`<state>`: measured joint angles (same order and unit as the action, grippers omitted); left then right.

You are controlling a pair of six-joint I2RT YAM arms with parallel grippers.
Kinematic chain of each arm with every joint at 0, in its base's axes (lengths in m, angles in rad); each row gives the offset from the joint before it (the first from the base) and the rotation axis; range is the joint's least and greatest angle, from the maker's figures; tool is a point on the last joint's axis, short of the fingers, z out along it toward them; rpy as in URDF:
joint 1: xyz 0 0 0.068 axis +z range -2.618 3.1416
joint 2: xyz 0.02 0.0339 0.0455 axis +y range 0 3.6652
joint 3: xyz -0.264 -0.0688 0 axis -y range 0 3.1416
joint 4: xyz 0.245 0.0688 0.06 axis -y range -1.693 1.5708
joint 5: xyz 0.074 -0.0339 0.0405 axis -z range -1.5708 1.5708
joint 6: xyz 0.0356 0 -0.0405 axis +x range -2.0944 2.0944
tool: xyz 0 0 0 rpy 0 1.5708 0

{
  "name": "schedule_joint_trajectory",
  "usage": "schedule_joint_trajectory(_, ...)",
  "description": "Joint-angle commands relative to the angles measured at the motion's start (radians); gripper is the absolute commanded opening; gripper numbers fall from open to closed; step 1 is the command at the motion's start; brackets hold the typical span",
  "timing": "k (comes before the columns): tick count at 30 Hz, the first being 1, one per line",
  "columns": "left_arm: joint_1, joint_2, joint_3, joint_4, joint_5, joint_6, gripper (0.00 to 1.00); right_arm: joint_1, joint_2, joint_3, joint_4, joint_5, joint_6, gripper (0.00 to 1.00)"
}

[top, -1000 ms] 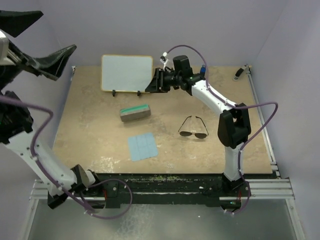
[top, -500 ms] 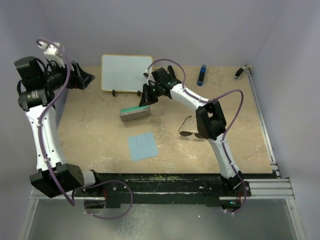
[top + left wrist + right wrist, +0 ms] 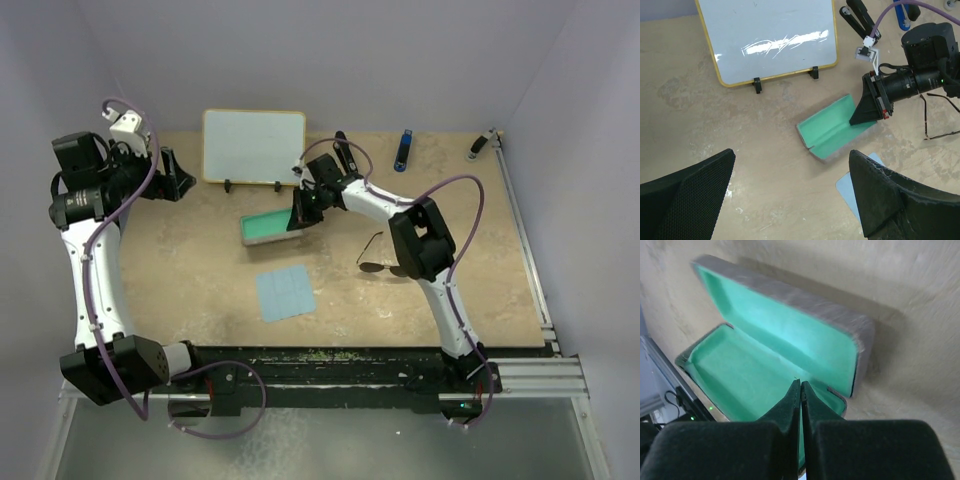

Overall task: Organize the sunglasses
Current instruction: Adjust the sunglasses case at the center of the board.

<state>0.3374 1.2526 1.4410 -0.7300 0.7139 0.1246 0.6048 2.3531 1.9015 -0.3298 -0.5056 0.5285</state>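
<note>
The aviator sunglasses (image 3: 378, 263) lie on the table right of centre, partly behind my right arm's elbow; their thin frame also shows in the left wrist view (image 3: 939, 119). The grey case (image 3: 270, 228) lies open, its green lining up. It fills the right wrist view (image 3: 775, 350) and shows in the left wrist view (image 3: 832, 132). My right gripper (image 3: 801, 384) is shut and empty, its tips over the case's inside at the right end (image 3: 301, 211). My left gripper (image 3: 791, 153) is open and empty, high at the far left (image 3: 180, 172).
A small whiteboard (image 3: 254, 146) stands at the back. A light-blue cloth (image 3: 285, 293) lies in front of the case. A blue marker (image 3: 402, 150), a black marker (image 3: 340, 140) and a dark clip (image 3: 480, 146) lie along the back edge.
The case was closed and now lies open. My right gripper came down from the whiteboard to the case's right end. My left arm swung in from the far left.
</note>
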Motion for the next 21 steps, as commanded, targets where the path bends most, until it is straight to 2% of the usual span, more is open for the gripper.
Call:
schedule_joint_trajectory(1, -0.010, -0.036, -0.015, -0.011, -0.028, 0.052, 0.98, 0.043, -0.100, -0.088, 0.055, 0.005, -0.027, 0.00)
schedule_joint_trajectory(8, -0.021, -0.070, -0.065, -0.029, -0.037, 0.067, 0.98, 0.068, -0.142, -0.224, 0.126, 0.032, -0.016, 0.00)
schedule_joint_trajectory(18, -0.050, -0.068, -0.100, -0.009, -0.058, 0.078, 0.98, 0.069, -0.319, -0.409, 0.288, 0.043, 0.025, 0.00)
schedule_joint_trajectory(21, -0.067, -0.055, -0.100, 0.000, -0.069, 0.073, 0.98, 0.069, -0.310, -0.434, 0.273, 0.032, 0.019, 0.00)
